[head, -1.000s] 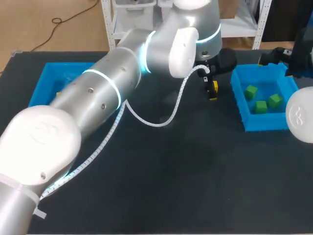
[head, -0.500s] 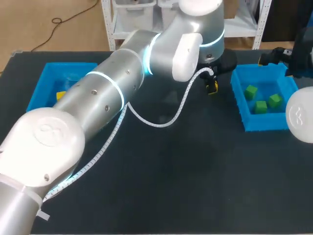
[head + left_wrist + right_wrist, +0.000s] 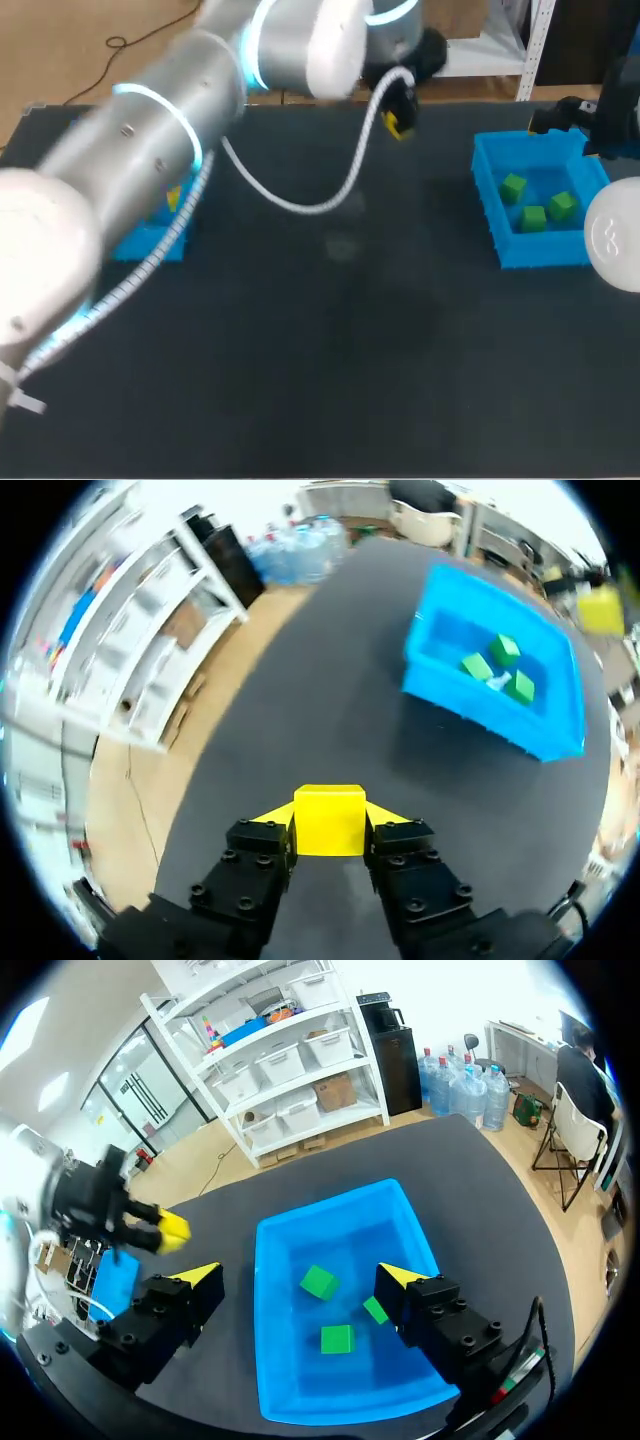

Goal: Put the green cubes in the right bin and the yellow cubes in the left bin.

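My left gripper (image 3: 330, 825) is shut on a yellow cube (image 3: 330, 820), held well above the dark table (image 3: 300, 700). In the head view this cube (image 3: 397, 122) hangs under the left gripper (image 3: 398, 115) near the table's far edge. The right bin (image 3: 510, 250) holds three green cubes (image 3: 513, 187) (image 3: 534, 217) (image 3: 562, 205). My right gripper (image 3: 300, 1276) stands open above that bin (image 3: 330, 1205), over its green cubes (image 3: 318, 1282). The left bin (image 3: 150, 240), mostly hidden by my left arm, shows one yellow cube (image 3: 175, 197).
My left arm (image 3: 160, 130) crosses the table's left half with its white cable (image 3: 300, 205) hanging below it. My right arm's white elbow (image 3: 612, 235) sits beside the right bin. Dark table (image 3: 340, 330) spans the middle and front.
The left gripper closed on the yellow cube and lifted it off the table, moving up and toward the far left. The right arm has kept still.
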Available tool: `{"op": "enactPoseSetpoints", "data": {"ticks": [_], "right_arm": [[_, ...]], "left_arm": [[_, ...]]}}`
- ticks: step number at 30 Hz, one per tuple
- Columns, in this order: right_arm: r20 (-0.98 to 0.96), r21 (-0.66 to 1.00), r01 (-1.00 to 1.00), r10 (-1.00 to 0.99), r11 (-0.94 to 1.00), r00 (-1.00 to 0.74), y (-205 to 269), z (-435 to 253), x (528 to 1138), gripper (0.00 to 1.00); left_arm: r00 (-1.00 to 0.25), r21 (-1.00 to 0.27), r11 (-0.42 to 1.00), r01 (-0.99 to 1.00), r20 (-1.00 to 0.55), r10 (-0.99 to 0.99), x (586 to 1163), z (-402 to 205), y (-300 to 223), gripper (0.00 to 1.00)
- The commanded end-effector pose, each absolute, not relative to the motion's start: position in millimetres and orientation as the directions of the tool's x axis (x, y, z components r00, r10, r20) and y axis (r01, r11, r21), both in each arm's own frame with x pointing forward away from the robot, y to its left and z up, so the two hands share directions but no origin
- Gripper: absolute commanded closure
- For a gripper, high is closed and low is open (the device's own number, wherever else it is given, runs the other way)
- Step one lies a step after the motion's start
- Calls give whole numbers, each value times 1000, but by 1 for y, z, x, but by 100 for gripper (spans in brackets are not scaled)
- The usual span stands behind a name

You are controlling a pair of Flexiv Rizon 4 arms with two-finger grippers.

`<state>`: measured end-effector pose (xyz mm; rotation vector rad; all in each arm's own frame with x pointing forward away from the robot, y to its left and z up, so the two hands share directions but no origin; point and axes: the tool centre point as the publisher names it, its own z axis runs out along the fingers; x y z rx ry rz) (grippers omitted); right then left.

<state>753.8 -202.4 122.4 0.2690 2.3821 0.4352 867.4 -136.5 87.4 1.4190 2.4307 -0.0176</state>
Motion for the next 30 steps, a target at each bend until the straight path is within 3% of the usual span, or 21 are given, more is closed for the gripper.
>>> {"op": "enactPoseSetpoints", "data": {"ticks": [1,6,12,20,30], "right_arm": [[-598,376,77,305,923,-741,-202,124,753,0],[-598,376,77,305,923,-741,-202,124,753,0],[-598,376,77,305,923,-741,-202,124,753,0],[-598,376,77,305,923,-741,-202,124,753,0],[-598,376,77,305,923,-741,-202,124,753,0]], "left_arm": [[-555,233,682,693,-431,711,799,161,3,100],[-668,250,799,547,-446,597,777,180,94,100],[-780,266,876,401,-402,479,756,159,185,100],[-863,261,925,277,-355,359,735,132,248,100],[-887,242,932,269,-314,337,721,112,263,100]]}}
